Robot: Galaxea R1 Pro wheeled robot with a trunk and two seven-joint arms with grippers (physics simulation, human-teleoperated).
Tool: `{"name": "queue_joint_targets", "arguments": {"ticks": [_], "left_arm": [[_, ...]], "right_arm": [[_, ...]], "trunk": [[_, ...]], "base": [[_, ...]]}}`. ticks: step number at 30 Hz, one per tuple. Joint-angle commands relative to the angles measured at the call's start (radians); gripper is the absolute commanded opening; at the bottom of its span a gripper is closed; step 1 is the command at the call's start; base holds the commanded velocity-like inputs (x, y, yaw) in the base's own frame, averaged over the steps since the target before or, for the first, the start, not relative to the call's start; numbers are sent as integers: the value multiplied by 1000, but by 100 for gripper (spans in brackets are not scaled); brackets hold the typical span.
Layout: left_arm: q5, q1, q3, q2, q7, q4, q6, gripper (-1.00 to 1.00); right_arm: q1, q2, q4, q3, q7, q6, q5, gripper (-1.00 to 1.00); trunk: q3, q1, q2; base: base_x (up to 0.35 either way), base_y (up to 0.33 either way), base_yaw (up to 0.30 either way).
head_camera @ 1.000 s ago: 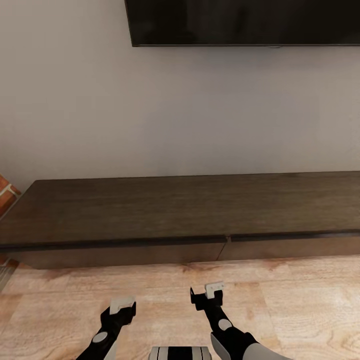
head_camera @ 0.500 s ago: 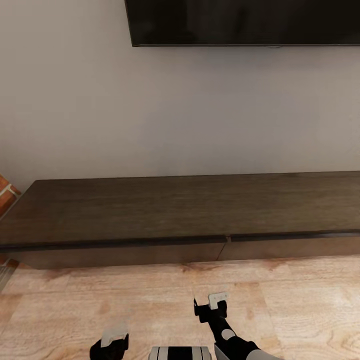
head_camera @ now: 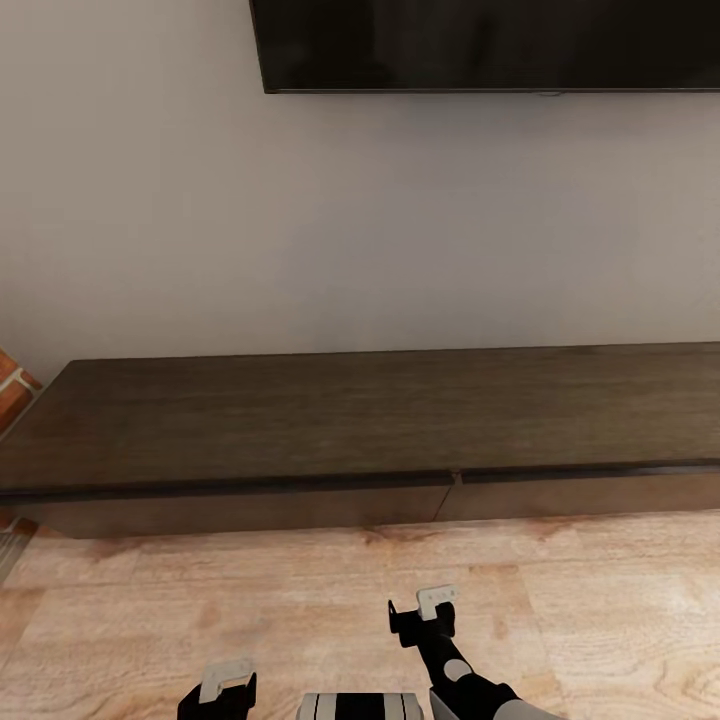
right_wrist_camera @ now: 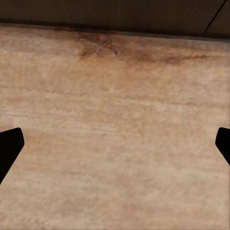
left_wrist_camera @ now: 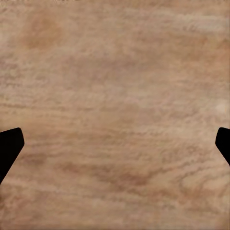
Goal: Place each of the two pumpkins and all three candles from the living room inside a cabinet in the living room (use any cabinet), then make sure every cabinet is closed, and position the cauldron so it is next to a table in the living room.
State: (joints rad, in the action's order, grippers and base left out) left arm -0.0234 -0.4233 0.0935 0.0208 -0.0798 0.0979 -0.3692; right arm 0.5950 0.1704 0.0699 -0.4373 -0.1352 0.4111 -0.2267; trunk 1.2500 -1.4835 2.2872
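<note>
A long, low dark-brown cabinet (head_camera: 330,420) stands against the wall ahead, its two drawer fronts shut and meeting at a seam. Its lower front also runs along the edge of the right wrist view (right_wrist_camera: 115,12). My left gripper (head_camera: 226,689) hangs low over the wooden floor, open and empty, its dark fingertips (left_wrist_camera: 9,148) spread wide. My right gripper (head_camera: 424,610) sits a little nearer the cabinet, also open with nothing in it (right_wrist_camera: 115,148). The pumpkins, candles, cauldron and table are out of view.
A black TV (head_camera: 490,45) hangs on the pale wall above the cabinet. A corner of red brick (head_camera: 12,385) shows at the left edge. Light wooden floor (head_camera: 600,600) stretches between me and the cabinet.
Both arms have drawn back from the cabinet toward my body, the left much further than the right. The cabinet and the view have not shifted.
</note>
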Motion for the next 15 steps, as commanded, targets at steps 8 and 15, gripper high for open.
{"name": "queue_joint_targets", "arguments": {"ticks": [8,15], "left_arm": [[-24,46,23,-17,4,1,6,100],[-38,86,66,-30,4,0,6,100]], "right_arm": [[-46,-37,-46,-1,6,-3,9,100],[-70,-40,-85,-1,5,2,11,100]], "trunk": [[0,0,0],[0,0,0]], "base": [[0,0,0],[0,0,0]]}}
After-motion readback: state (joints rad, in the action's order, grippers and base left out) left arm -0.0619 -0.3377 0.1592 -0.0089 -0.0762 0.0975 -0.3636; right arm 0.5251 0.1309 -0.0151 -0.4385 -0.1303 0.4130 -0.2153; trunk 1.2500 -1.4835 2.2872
